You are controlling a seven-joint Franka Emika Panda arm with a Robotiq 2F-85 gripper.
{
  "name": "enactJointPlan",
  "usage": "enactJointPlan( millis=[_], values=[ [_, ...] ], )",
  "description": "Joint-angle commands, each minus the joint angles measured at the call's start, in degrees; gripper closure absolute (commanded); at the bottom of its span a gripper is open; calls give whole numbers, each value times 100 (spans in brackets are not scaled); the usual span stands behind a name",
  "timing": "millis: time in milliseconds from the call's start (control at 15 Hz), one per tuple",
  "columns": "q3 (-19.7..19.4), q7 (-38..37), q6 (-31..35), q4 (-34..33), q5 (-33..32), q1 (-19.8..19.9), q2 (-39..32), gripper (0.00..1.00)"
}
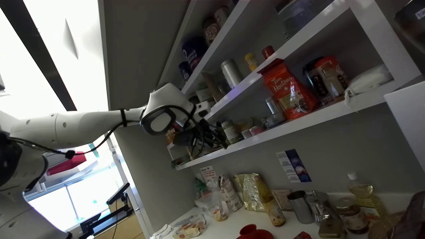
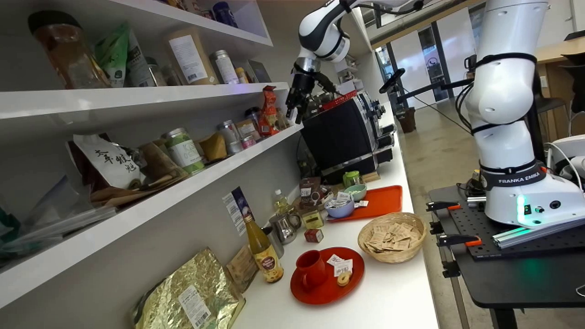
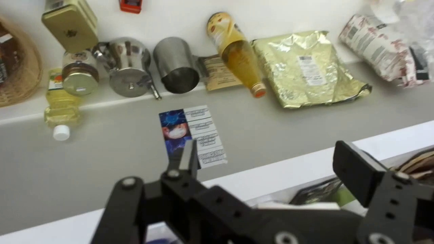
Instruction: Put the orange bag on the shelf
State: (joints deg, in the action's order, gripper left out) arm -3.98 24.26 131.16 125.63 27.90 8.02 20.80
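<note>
Above a white kitchen worktop (image 2: 388, 292), the orange bag (image 1: 288, 89) stands on the lowest shelf (image 2: 137, 216). The pincer (image 3: 266, 150) hangs spread and empty, apart from the bag; placing seems done, leaving only a careful retreat.

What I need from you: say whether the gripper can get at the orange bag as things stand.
Probably yes, after moving along the shelf: the gripper is open, holding nothing, and the orange bag stands near the shelf's front edge with nothing visible in front of it.
</note>
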Motion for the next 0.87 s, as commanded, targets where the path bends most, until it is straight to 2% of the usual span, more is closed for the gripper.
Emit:
enactJointPlan(
  millis=[0,200,400,467,533,800],
  values=[
    [59,-137,257,1083,97,-786,523,0],
    [55,228,244,1727,791,-1641,534,0],
    [189,494,138,2088,1451,-2248,440,0],
    [199,217,124,1898,1092,-1974,403,0],
    [245,225,143,1991,1144,-2072,400,0],
    [204,216,152,1958,1134,-1980,407,0]
  ],
)
